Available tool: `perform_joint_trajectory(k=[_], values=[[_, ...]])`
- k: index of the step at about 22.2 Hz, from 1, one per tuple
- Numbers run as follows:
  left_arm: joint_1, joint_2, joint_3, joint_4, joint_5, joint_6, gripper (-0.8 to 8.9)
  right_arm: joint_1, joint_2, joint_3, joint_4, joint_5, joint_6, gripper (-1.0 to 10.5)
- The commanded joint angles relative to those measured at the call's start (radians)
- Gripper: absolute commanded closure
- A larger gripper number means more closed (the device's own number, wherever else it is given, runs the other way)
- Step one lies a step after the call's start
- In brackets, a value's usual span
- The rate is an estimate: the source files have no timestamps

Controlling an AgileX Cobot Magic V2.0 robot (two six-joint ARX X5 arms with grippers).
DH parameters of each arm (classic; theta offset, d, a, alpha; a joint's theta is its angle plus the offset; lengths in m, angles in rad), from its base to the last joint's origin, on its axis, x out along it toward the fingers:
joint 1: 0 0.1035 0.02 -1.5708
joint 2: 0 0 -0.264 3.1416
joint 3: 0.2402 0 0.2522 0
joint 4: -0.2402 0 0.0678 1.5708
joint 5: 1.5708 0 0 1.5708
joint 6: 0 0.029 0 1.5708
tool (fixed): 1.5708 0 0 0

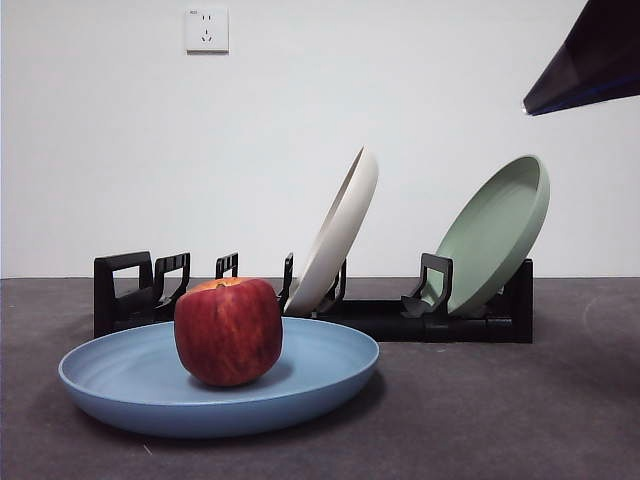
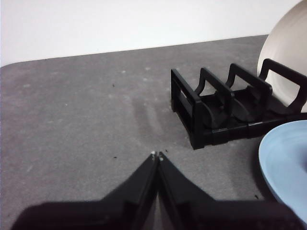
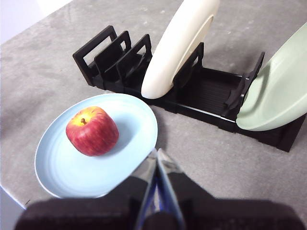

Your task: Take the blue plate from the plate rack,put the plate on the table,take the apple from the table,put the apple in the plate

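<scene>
The blue plate (image 1: 320, 375) lies flat on the table (image 1: 500, 410) in front of the plate rack (image 1: 480, 322). The red apple (image 1: 228, 331) sits upright in the plate, near its middle. In the right wrist view the apple (image 3: 92, 131) rests in the plate (image 3: 129, 129), and my right gripper (image 3: 157, 152) is shut and empty, held high to the right of the plate. It shows as a dark tip (image 1: 590, 60) at the top right of the front view. My left gripper (image 2: 157, 155) is shut and empty over bare table, apart from the rack's loop end (image 2: 192, 108) and the plate's edge (image 2: 283, 163).
A cream plate (image 1: 335, 235) and a sage-green plate (image 1: 495, 230) lean in the rack's slots. The rack's left slots (image 1: 140, 285) hold nothing. A white wall with a socket (image 1: 206, 30) stands behind the table.
</scene>
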Motion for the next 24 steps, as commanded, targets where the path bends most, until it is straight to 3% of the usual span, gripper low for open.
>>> perform_joint_trajectory(k=[1, 14, 16, 19, 24], values=[[0.003, -0.002, -0.013, 0.003, 0.000, 0.003, 8.17, 0.000, -0.001, -0.005, 0.003, 0.003, 0.006, 9.5], [0.003, -0.002, -0.013, 0.001, -0.001, 0.003, 8.17, 0.000, -0.001, -0.005, 0.003, 0.003, 0.006, 9.5], [0.003, -0.002, -0.013, 0.001, -0.001, 0.003, 8.17, -0.011, -0.011, -0.005, 0.000, 0.013, -0.044, 9.5], [0.003, -0.002, -0.013, 0.001, -0.002, 0.003, 8.17, -0.122, -0.087, -0.006, -0.030, 0.014, -0.159, 9.5], [0.003, -0.002, -0.013, 0.002, -0.002, 0.003, 8.17, -0.433, -0.294, -0.100, -0.016, -0.060, -0.163, 9.5]])
